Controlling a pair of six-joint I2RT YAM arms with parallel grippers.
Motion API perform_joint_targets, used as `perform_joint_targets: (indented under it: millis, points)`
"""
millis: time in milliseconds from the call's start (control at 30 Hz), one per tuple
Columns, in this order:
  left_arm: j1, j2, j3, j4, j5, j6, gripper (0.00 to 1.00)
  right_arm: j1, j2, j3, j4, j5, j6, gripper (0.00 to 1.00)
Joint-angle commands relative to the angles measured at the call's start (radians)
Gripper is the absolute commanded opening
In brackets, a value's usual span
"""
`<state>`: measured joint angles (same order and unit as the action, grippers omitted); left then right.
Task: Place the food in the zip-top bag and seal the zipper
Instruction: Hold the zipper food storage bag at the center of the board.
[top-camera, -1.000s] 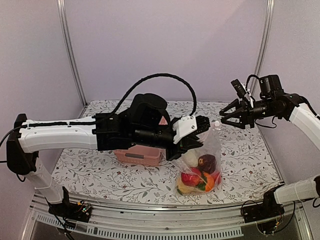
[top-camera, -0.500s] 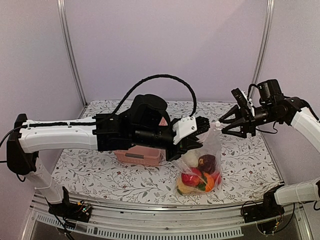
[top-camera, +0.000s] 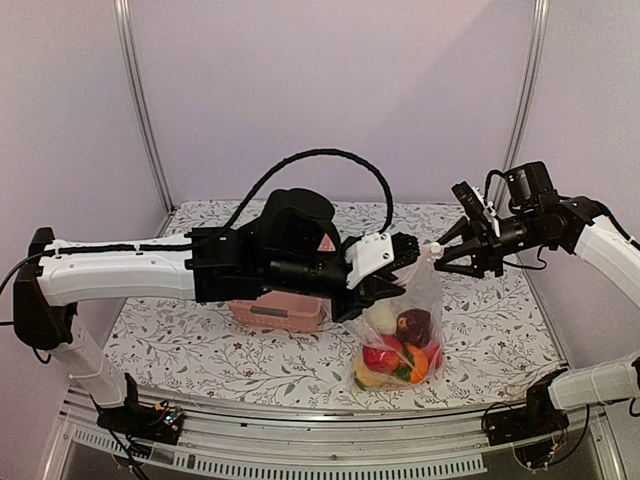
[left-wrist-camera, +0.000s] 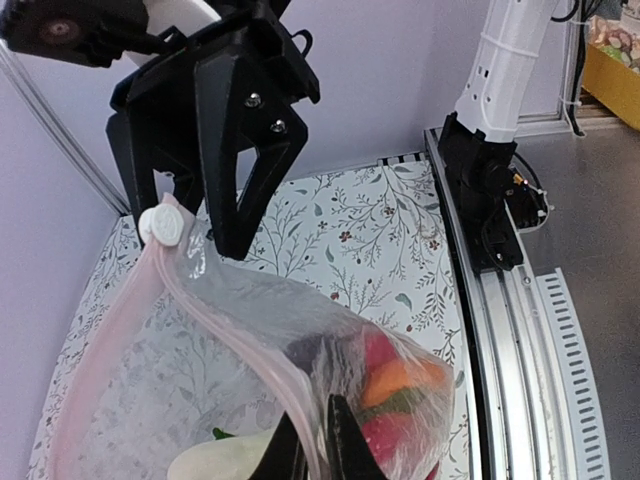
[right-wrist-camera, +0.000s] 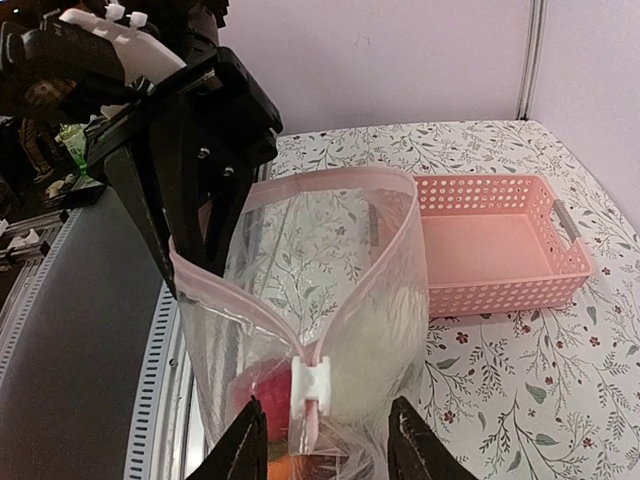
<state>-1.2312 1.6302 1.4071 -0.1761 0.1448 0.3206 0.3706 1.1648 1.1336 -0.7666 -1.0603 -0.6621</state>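
zip-top bag (top-camera: 425, 295): hangs over the front right part of the table, top edge held up and lower part bulging; whether the bottom rests on the cloth cannot be told.
food (top-camera: 398, 350): all inside the bag, heaped at its bottom.
pieces: a white piece (top-camera: 380, 318) and a maroon piece (top-camera: 413, 325) lie on top, with a red piece (top-camera: 380, 355) and an orange piece (top-camera: 418, 365) beneath them.
zipper (right-wrist-camera: 240, 305): unsealed; in the right wrist view the two pale pink sides bow apart into an open loop.
slider (right-wrist-camera: 308, 385): white, sitting at the end of the strip nearest the right tool.
left tool (left-wrist-camera: 310, 440): pressed together, pinching the pink strip at the end away from the slider and carrying the bag's weight.
right tool (right-wrist-camera: 325, 420): spread, one finger on each side of the slider, with a gap on both sides.
basket (right-wrist-camera: 500, 250): pink lattice, on the table behind the bag; from above it is mostly hidden under the left arm.
table (top-camera: 200, 350): covered with a white cloth printed with grey leaves.
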Motion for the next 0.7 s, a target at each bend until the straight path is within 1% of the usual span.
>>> perform_joint_targets:
  millis: [0,133,233,367,467,500,533,633,667]
  points:
    - [0.002,-0.005,-0.007,0.008,-0.007,0.005,0.08,0.017,0.022,-0.012,0.026,-0.006,0.031,0.39]
    - [0.002,-0.005,-0.009,0.01,-0.008,0.005,0.08,0.021,0.033,-0.012,0.042,-0.004,0.044,0.32]
    - [0.002,-0.003,-0.01,0.009,-0.01,0.006,0.08,0.022,0.033,-0.009,0.05,-0.002,0.057,0.24]
    - [0.004,-0.004,-0.007,0.002,-0.035,0.008,0.08,0.022,0.021,0.002,0.045,0.027,0.065,0.17]
    - [0.012,-0.004,-0.001,-0.009,-0.078,-0.004,0.09,0.022,0.0,0.022,0.027,0.074,0.06,0.04]
    - [0.016,-0.004,0.002,-0.013,-0.107,-0.014,0.08,0.021,-0.008,0.033,0.018,0.089,0.057,0.01]
    - [0.022,-0.004,0.006,-0.02,-0.134,-0.027,0.1,0.022,-0.016,0.05,0.003,0.107,0.053,0.0]
    - [0.052,-0.01,0.017,-0.044,-0.244,-0.064,0.13,0.021,-0.031,0.092,-0.028,0.146,0.036,0.0]
    - [0.065,-0.015,0.018,-0.048,-0.267,-0.077,0.16,0.021,-0.037,0.103,-0.033,0.153,0.035,0.0]
